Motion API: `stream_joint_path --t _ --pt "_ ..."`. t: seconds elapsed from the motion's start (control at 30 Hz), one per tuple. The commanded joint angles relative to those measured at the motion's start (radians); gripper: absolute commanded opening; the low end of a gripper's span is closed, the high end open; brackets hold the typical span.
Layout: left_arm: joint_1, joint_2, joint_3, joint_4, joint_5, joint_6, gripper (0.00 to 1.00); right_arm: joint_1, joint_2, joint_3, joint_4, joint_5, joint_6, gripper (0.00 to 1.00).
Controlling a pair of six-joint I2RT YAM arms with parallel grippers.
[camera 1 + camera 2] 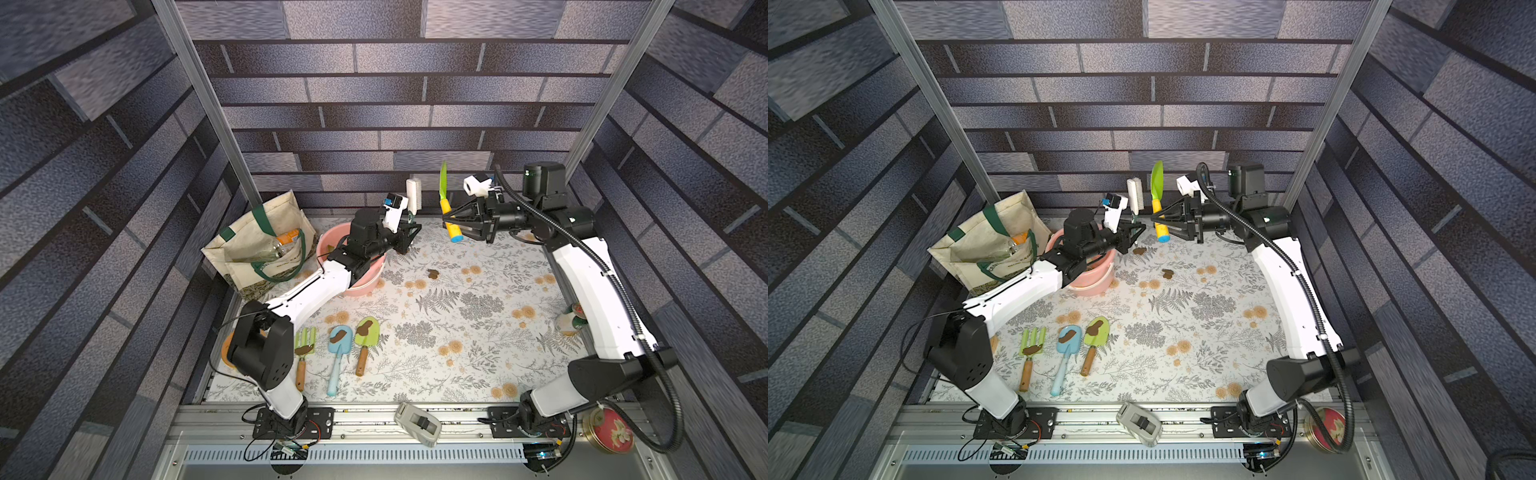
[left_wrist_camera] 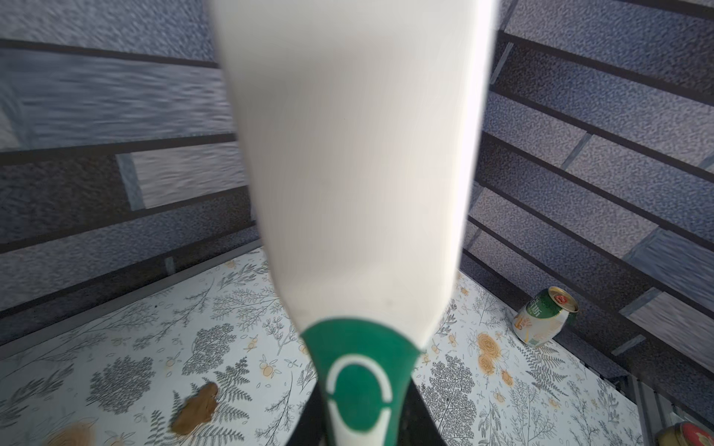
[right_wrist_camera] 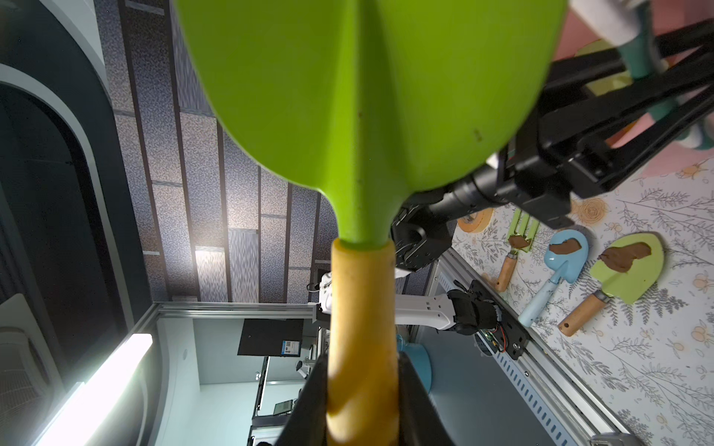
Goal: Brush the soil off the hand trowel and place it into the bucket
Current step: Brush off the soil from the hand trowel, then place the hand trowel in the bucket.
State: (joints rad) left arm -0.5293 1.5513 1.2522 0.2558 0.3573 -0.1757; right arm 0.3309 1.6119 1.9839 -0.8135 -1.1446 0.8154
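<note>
Above the far edge of the counter (image 1: 415,374), the right tool (image 1: 449,217) is clamped on the yellow handle of the green hand trowel (image 1: 443,183), blade upright. Just beside it, the left tool (image 1: 410,226) grips a white brush (image 1: 414,192) by its green handle. Blobs of soil (image 1: 433,273) lie on the counter; the pink bucket (image 1: 368,286) stands under the left arm.

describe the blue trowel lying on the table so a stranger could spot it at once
Look at the near left part of the flowered table, beside the left arm's base. Three garden tools lie there in a row: a hand fork, a blue trowel, a green trowel. It is the middle one, the only one with a blue handle; its neighbours' handles are wooden.
</note>
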Motion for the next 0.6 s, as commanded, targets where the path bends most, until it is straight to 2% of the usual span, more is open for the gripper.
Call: stream_joint_path --t 0.0,0.13,0.2,0.3,0.43,0.57 --pt "-0.003 -0.193 -0.108 -0.035 -0.143 0.052 0.0 0.061 0.099 0.119 -0.086 0.08 -0.151 0.05" --pt "0.009 -0.409 -0.264 -0.123 -0.323 0.077 0.0 0.132 0.263 0.305 -0.153 0.226 -0.26 0.04" --pt "0.033 -0.509 -0.318 -0.178 -0.383 0.075 0.0 0.171 0.339 0.384 -0.187 0.32 -0.323 0.03" --pt "0.07 -0.648 -0.366 -0.266 -0.454 0.071 0.0 0.225 0.463 0.441 -0.146 0.42 -0.346 0.03" --pt "0.122 -0.786 -0.409 -0.354 -0.507 0.058 0.0 0.307 0.607 0.533 -0.111 0.573 -0.4 0.03" --pt "0.174 -0.853 -0.447 -0.383 -0.506 0.022 0.0 0.386 0.72 0.606 -0.092 0.737 -0.478 0.03"
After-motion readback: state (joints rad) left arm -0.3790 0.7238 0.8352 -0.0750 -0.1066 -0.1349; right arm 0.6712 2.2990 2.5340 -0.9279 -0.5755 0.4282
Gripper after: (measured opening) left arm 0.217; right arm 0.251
